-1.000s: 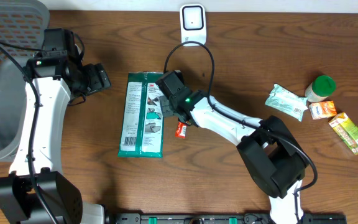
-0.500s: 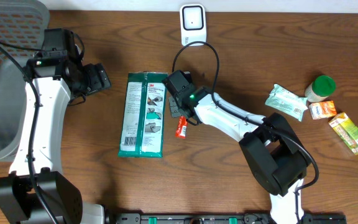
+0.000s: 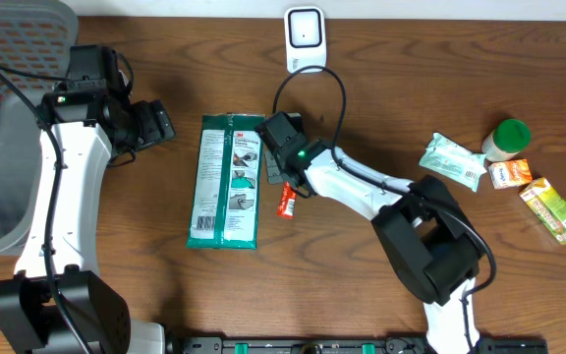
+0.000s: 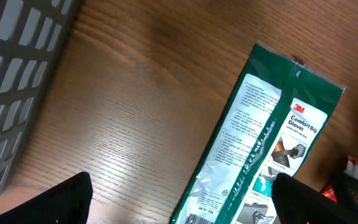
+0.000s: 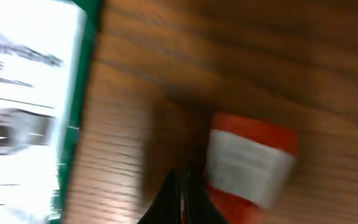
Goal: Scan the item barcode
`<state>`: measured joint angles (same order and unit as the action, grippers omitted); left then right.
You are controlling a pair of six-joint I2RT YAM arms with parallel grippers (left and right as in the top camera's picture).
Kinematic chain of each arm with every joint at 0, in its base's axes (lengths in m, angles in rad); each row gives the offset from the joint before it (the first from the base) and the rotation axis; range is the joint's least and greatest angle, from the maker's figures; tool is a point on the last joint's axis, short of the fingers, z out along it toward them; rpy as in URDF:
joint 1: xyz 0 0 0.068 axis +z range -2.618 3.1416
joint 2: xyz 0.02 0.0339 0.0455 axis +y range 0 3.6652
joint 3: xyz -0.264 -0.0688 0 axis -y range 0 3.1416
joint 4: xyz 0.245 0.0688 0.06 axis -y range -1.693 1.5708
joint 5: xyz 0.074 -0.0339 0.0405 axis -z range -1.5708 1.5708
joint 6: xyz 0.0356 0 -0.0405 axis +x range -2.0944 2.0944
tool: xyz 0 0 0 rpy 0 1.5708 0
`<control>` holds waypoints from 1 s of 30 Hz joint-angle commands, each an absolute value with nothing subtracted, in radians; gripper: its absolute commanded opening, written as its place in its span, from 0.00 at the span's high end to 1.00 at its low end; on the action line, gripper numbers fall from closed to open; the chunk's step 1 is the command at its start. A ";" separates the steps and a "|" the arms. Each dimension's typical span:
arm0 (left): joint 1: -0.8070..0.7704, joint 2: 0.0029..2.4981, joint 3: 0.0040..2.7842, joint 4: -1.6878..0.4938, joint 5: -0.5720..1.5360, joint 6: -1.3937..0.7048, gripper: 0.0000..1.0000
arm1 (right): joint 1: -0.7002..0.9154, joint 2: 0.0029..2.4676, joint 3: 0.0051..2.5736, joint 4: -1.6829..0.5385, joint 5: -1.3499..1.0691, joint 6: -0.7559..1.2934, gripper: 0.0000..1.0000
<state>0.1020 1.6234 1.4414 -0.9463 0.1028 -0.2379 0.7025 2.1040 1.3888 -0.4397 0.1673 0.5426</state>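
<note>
A green and white glove package [image 3: 226, 182] lies flat on the wooden table, also in the left wrist view [image 4: 260, 143] and the right wrist view [image 5: 23, 93]. A small red packet [image 3: 285, 204] with a white label [image 5: 253, 165] lies just right of it. My right gripper [image 3: 279, 182] hangs over the gap between the two, shut with nothing in it [image 5: 182, 199], its tips just left of the packet. My left gripper [image 3: 155, 123] is open [image 4: 185, 211] to the package's upper left, apart from it. A white scanner [image 3: 304, 34] stands at the table's far edge.
A grey mesh basket [image 3: 8, 147] fills the left side [image 4: 11, 74]. At the right lie a white-green pouch [image 3: 452, 160], a green-capped bottle [image 3: 507, 138], an orange box [image 3: 510, 174] and a yellow-green box [image 3: 554, 209]. A black cable [image 3: 334, 93] loops from the right wrist.
My right gripper has shifted a little to the right, off the package's right edge toward the red packet. The left arm has stayed still.
</note>
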 commanded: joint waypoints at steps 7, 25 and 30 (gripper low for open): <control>0.106 1.627 1.444 -0.952 0.101 -0.232 0.08 | 0.644 2.070 1.399 -0.631 0.262 0.561 0.99; 0.106 1.627 1.444 -0.952 0.101 -0.232 0.08 | 0.636 2.065 1.399 -0.982 0.032 0.560 0.94; 0.106 1.627 1.444 -0.952 0.101 -0.232 0.08 | 0.635 2.064 1.410 -1.041 0.024 0.479 0.96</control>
<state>0.1020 1.6234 1.4414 -0.9463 0.1028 -0.2379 0.6357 2.0686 1.4036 -1.0187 0.0563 0.5343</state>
